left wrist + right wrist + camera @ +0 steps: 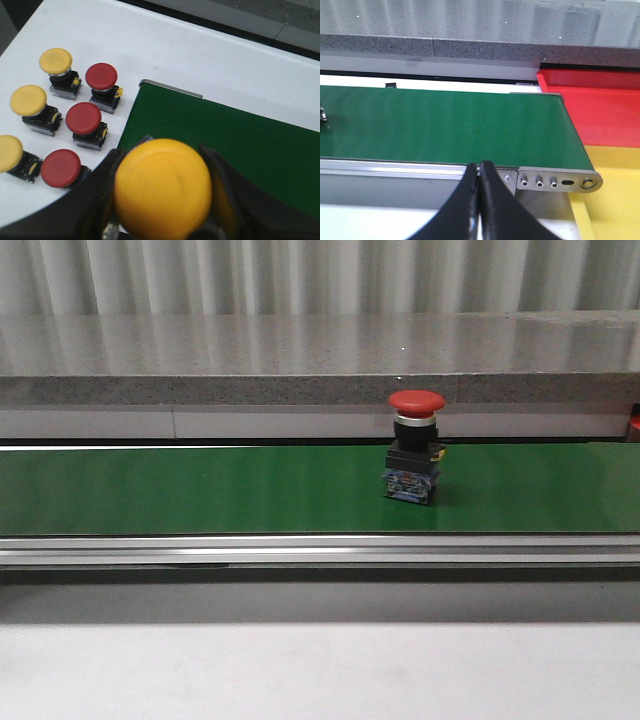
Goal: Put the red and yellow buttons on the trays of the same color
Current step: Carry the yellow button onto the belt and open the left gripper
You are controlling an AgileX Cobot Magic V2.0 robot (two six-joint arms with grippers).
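Note:
A red button (416, 455) stands upright on the green conveyor belt (200, 490) in the front view. My left gripper (165, 195) is shut on a yellow button (162, 187), held above the belt's end (225, 145). On the white table beside it stand three red buttons (83, 120) and three yellow buttons (30, 102). My right gripper (479, 172) is shut and empty, near the front of the belt's other end (470, 125). The red tray (600, 105) and the yellow tray (615, 200) lie past that end.
A grey stone ledge (300, 360) runs behind the belt. A metal rail (300, 550) edges the belt's front side. A metal end bracket (555, 181) with screws sits beside the right fingers.

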